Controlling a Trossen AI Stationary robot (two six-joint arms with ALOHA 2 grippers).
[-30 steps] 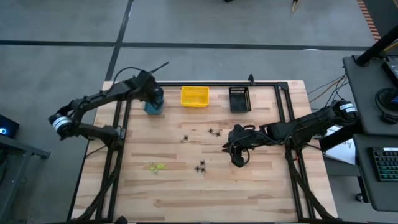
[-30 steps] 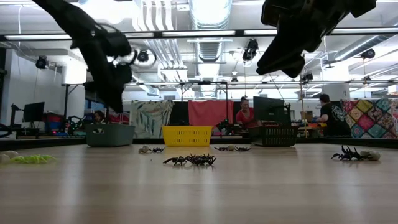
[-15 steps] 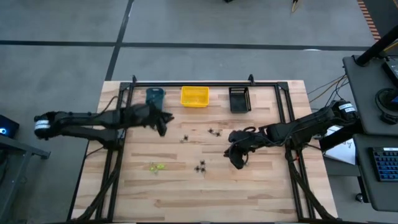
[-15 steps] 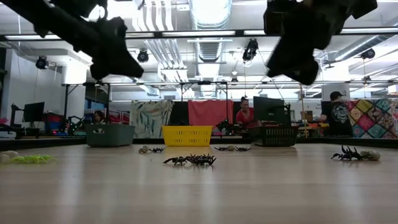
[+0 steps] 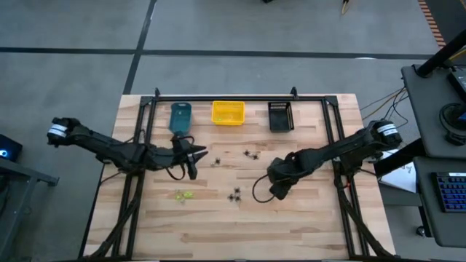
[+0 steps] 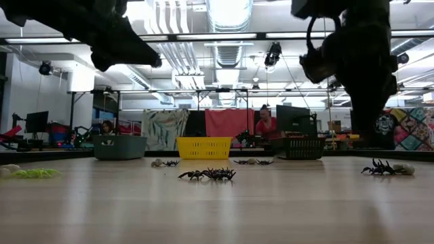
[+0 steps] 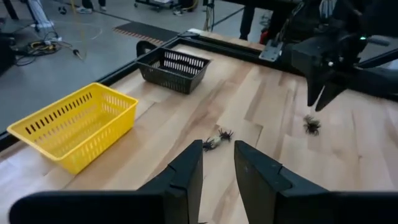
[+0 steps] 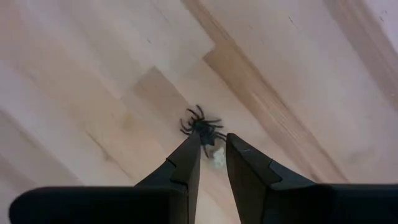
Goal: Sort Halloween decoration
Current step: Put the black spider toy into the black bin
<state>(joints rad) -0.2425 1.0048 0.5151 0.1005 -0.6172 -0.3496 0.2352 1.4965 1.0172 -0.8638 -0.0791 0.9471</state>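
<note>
Several small spider trinkets lie on the wooden table: black ones and a yellow-green one. My right gripper points down, open by a narrow gap. It hangs above a black spider with a pale bit, which lies on the table; the fingertips are clear of it. My left gripper is open and held level above the table. It points toward the right, with a spider ahead of it.
Three small bins stand in a row by the far edge: teal, yellow and black. A black metal frame borders the table. Bare wood lies toward the near edge. People stand in the room behind.
My left gripper has drawn back from over the teal bin toward the table's middle and tipped from pointing down to level. My right gripper has shifted a little toward the near edge, turned its fingers straight down and come lower over the spider.
</note>
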